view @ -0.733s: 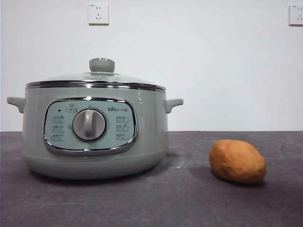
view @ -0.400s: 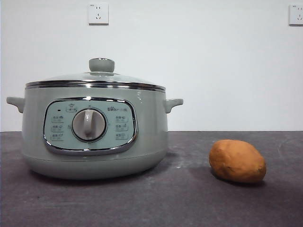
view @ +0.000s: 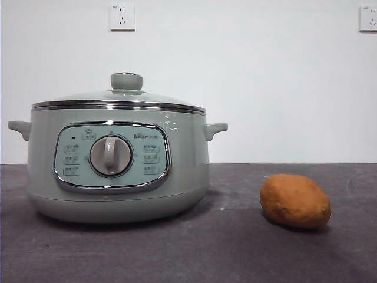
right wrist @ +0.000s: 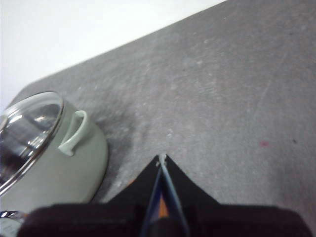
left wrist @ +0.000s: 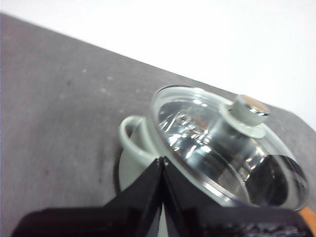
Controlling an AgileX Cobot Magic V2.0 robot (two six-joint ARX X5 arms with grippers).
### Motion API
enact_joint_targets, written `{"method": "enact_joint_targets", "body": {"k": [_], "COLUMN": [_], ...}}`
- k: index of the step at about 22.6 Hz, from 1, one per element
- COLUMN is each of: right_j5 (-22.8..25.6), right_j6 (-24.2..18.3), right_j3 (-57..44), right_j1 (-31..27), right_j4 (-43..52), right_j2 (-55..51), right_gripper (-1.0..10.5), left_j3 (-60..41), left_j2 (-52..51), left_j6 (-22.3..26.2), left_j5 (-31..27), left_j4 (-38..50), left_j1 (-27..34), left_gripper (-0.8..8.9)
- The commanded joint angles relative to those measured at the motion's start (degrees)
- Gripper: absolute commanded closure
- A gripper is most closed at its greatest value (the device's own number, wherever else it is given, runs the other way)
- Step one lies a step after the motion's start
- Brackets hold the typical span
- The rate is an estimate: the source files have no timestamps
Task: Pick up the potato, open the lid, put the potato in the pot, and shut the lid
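Standing: one pot [view: 118,171], one lid [view: 121,97], one potato [view: 295,200].

Bare test bench: white wall [view: 265,88], sockets [view: 122,17].

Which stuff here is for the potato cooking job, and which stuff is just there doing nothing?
For the job: the potato, the lid, the pot, the left pincer and the right pincer.

Just there: two wall sockets and the dark table.
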Motion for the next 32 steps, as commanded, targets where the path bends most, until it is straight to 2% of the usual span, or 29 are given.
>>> {"method": "enact_joint_targets", "body": {"k": [1,5,10,14,15,16,17,18,20,21,25,28,32], "right_j5": [-0.6,-0.6,-0.7,-6.7,-8.0,-8.9,-10.3,-11.0,-10.8,-10.8,-10.8,-8.1,3.5], "right_j6": [-4.2,-7.3,-13.4,-18.2,-18.3,-18.3,-18.4,-18.3,-17.4,-17.3,-14.5,-12.3,-11.0], "right_j3": [4.9,11.6,19.5,25.7,25.9,25.9,25.9,25.9,25.9,25.9,25.9,26.6,29.9], "right_j1": [0.0,0.0,0.0,0.0,0.0,0.0,0.0,0.0,0.0,0.0,2.3,8.4,17.9], "right_j4": [-1.6,-5.9,-14.2,-23.5,-23.6,-23.4,-23.3,-22.8,-22.7,-22.7,-21.9,-21.7,-21.7], "right_j2": [5.6,12.8,21.0,27.7,28.4,28.8,29.0,29.2,29.2,29.2,30.0,33.1,41.0], "right_gripper": [9.5,9.5,9.5,9.5,9.4,9.2,8.2,6.5,3.8,3.5,3.5,3.5,3.5], "left_j3": [4.7,12.2,21.0,28.2,29.0,29.3,29.3,29.3,29.3,29.3,29.3,29.3,29.3], "left_j2": [4.5,11.8,21.3,30.9,32.4,33.4,34.1,34.6,34.7,34.7,34.7,34.7,34.7], "left_j6": [5.9,8.8,12.8,14.4,14.4,14.4,14.3,14.3,14.3,14.3,13.7,13.7,13.2], "left_j5": [0.9,2.0,7.9,13.1,13.2,13.7,13.9,13.9,13.9,13.9,13.9,13.9,14.0], "left_j4": [-1.2,-6.1,-12.7,-19.0,-19.5,-19.5,-19.0,-18.8,-18.5,-18.2,-17.7,-17.1,-17.0], "left_j1": [0.2,0.2,0.2,0.2,0.2,0.2,0.1,0.1,0.1,0.1,0.1,0.1,0.1], "left_gripper": [8.20,8.19,8.18,8.06,7.45,6.43,5.11,4.07,3.98,3.98,3.98,4.00,4.00]}}
